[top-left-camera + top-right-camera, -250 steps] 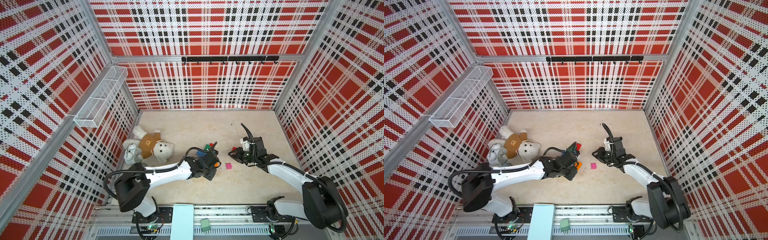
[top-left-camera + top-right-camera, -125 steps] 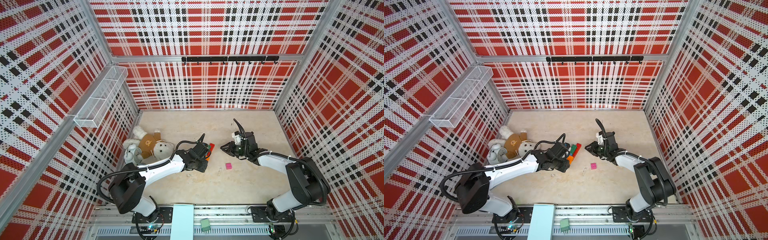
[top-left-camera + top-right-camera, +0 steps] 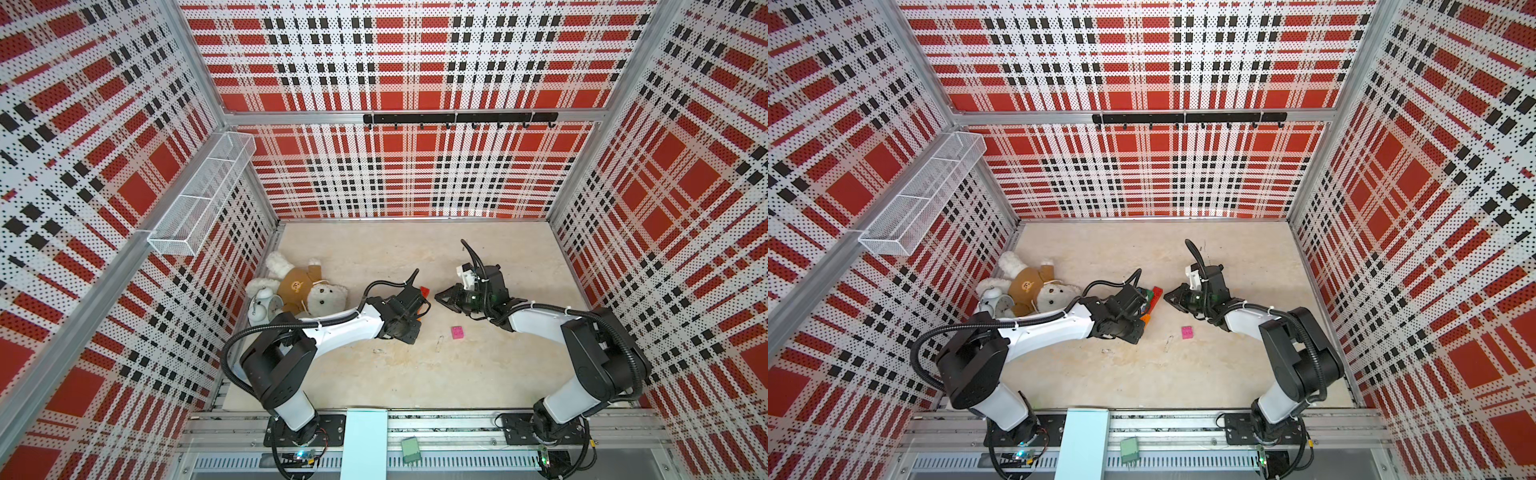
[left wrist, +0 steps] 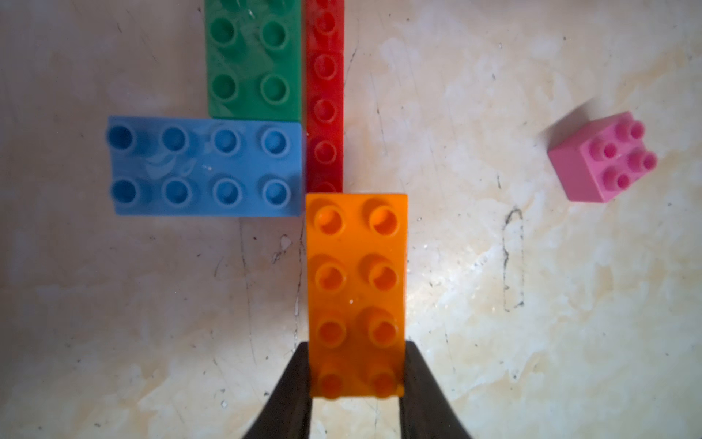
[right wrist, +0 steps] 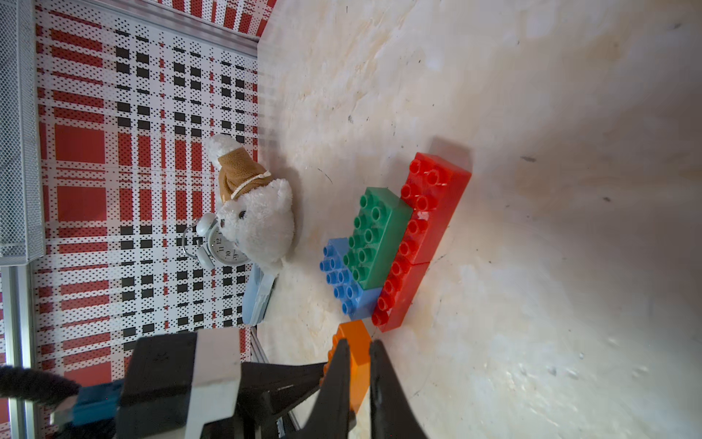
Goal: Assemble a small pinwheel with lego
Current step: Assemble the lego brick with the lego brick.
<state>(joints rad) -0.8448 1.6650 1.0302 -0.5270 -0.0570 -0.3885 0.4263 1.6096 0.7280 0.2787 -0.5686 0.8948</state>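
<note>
Bricks first: we see the half-built pinwheel [image 3: 1154, 296] lying on the pale table [image 3: 415, 374] just left of centre in both top views, largely hidden under the left arm's wrist. From the left wrist camera we get the close look: the left gripper [image 4: 356, 351] has its fingers clamped on the two long sides of the orange brick [image 4: 356, 273], right at one end. The orange brick's other end butts against the end of the red row [image 4: 324, 95] and meets a corner of the blue brick [image 4: 207, 165]. The green brick [image 4: 253, 61] sits flush against the blue one's long edge and alongside the red. Whether these are clicked together, we cannot tell. Over to the right gripper [image 3: 439, 296], right of centre, with its tips pointing left at the cluster, near it but not touching. Its own wrist camera shows us the fingers [image 5: 336, 380] drawn nearly together, only a thin slit between them and nothing held. The pink square [image 3: 457, 333] sits alone, studs up, lower in the frame than both grippers and touching neither. At the table's left edge we spot the teddy bear [image 3: 307, 291] lying against the alarm clock [image 3: 262, 305].
</note>
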